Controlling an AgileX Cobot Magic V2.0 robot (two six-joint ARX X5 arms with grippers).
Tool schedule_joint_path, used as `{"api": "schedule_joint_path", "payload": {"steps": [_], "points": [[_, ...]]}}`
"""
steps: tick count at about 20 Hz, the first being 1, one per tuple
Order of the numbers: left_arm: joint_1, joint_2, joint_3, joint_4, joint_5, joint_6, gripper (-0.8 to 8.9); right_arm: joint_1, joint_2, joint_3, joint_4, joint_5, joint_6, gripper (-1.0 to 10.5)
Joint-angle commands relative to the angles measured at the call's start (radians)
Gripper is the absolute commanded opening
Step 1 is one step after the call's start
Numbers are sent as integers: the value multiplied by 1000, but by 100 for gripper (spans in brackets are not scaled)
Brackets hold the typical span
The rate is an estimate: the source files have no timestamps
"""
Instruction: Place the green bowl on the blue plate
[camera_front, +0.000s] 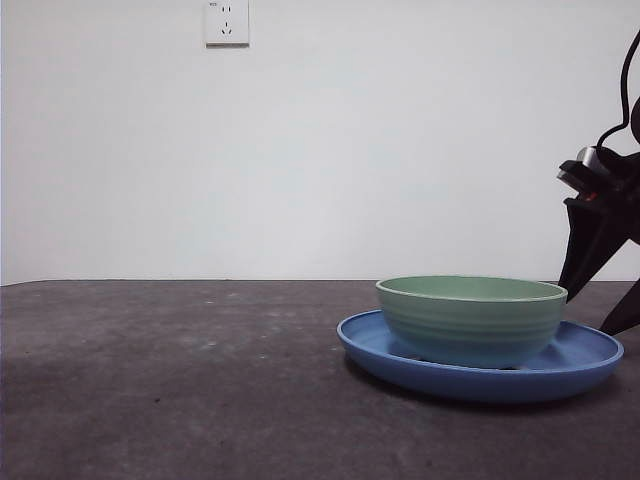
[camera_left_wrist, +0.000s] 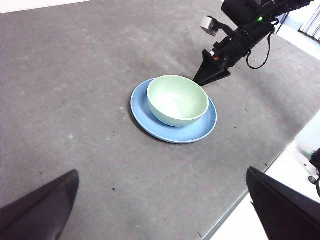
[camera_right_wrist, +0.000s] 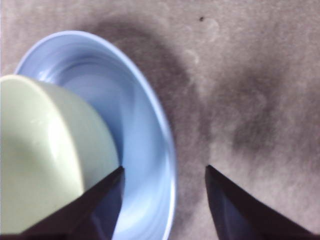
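Observation:
The green bowl sits upright inside the blue plate, on the right part of the table. My right gripper hovers just beside the plate's rim, open and holding nothing; one jaw is over the plate next to the bowl's wall, the other over bare table. My left gripper is open and empty, high above the table and well away from the plate.
The grey table stretches left of the plate. Its edge runs close to the plate on one side in the left wrist view. A white wall with a socket stands behind.

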Motion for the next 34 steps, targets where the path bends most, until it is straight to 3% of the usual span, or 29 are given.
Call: {"api": "schedule_joint_path", "payload": {"steps": [1,7,13,24,29,34], "points": [[-6,4,7,10,2,-2,563,0,30,18,16,-4,-14,203],[-6,4,7,10,2,-2,563,23,78,18,24,-6,-13,198],[-6,4,7,10,2,-2,563,32,85,18,14,5,-13,11],[-6,4,7,10,2,-2,563,54,84,176,-140,5,-10,11],[-6,4,7,10,2,-2,563,173,84,208,-131,13,41,11],[-6,4,7,10,2,-2,563,333,87,208,-28,61,145,11]]}}
